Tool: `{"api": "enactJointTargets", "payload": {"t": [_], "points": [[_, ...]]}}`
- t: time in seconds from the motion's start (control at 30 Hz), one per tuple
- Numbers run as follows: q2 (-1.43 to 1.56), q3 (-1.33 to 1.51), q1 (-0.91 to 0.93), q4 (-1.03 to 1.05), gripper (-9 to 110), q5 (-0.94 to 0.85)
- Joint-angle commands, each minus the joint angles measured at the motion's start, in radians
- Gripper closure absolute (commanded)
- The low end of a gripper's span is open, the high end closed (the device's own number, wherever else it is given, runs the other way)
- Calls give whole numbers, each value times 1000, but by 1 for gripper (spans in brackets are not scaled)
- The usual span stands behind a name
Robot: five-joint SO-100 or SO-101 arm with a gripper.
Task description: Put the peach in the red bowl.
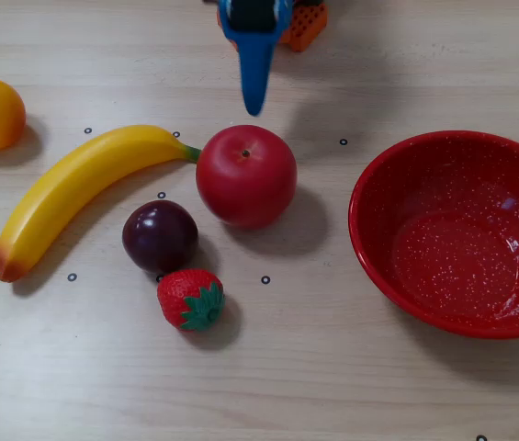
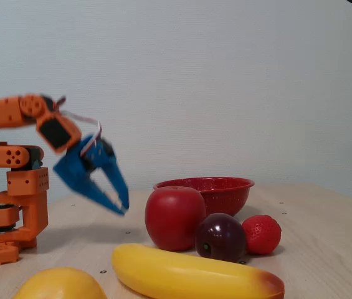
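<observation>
In the fixed view the peach (image 2: pixel 60 283) sits nearest the camera at the bottom left edge, cut off by the frame; in the overhead view it lies alone at the far left edge of the table (image 1: pixel 351 386), well apart from the other fruit. Just behind it in the fixed view the banana (image 2: pixel 194 274) stretches across, and in the overhead view it curves from lower left up to the red apple (image 1: pixel 245 175), its stem tip almost touching the apple. The plum (image 1: pixel 159 235) and strawberry (image 1: pixel 191 299) sit close together below the apple. Bare wood lies open between this cluster and the red bowl (image 1: pixel 378 239) at the right edge, where the bowl's rim runs out of frame — the bowl holds nothing. Bare table also surrounds the peach on all sides.

Farther back, the gripper (image 2: pixel 123 208) hangs above the table, tilted down and blurred, clear of the apple and touching nothing. Its blue jaws appear nearly together at the tips and hold nothing — the blur keeps me from telling the gap exactly. No writing or labels are readable; only small black ring marks dot the tabletop.
</observation>
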Motion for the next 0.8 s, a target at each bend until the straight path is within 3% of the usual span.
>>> {"api": "enactJointTargets", "payload": {"t": [0.0, 0.3, 0.63, 0.77], "points": [[-78, -173, -26, 28, 101, 51], [-402, -583, -160, 198, 101, 126], [-937, -1287, -466, 523, 101, 161], [-1109, -1514, -598, 611, 101, 270]]}}
